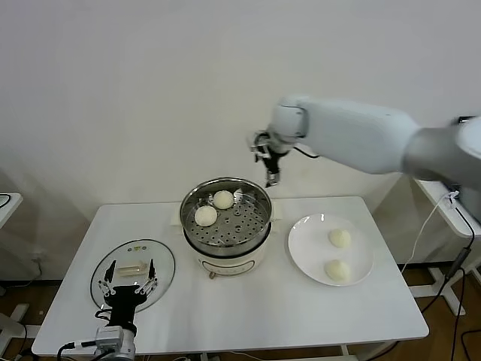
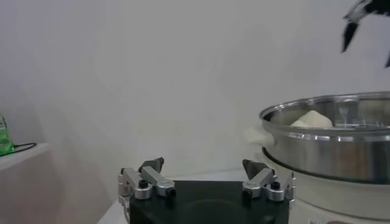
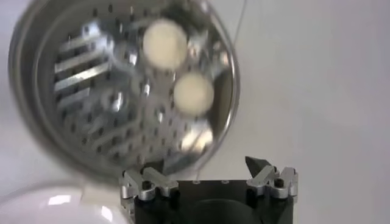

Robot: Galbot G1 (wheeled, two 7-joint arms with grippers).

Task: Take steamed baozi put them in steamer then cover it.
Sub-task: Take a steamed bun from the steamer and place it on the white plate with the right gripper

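The steamer [image 1: 228,239] stands mid-table with two steamed baozi [image 1: 223,199] [image 1: 206,216] on its perforated tray. Two more baozi [image 1: 340,238] [image 1: 337,270] lie on a white plate [image 1: 310,242] to its right. The glass cover [image 1: 161,265] lies flat at the table's front left. My left gripper [image 1: 132,266] hovers open over the cover's bar handle, holding nothing. High above the steamer's far right rim, my right gripper [image 1: 267,162] is open and empty. The right wrist view looks down past the right gripper [image 3: 204,163] onto the steamer [image 3: 36,122] and its baozi [image 3: 164,44] [image 3: 194,93].
The white table [image 1: 248,308] has its front edge close to my left gripper. In the left wrist view the steamer [image 2: 329,152] rises to one side of the left gripper [image 2: 204,163]. A white wall stands behind. Cables and stands sit off the table's right side.
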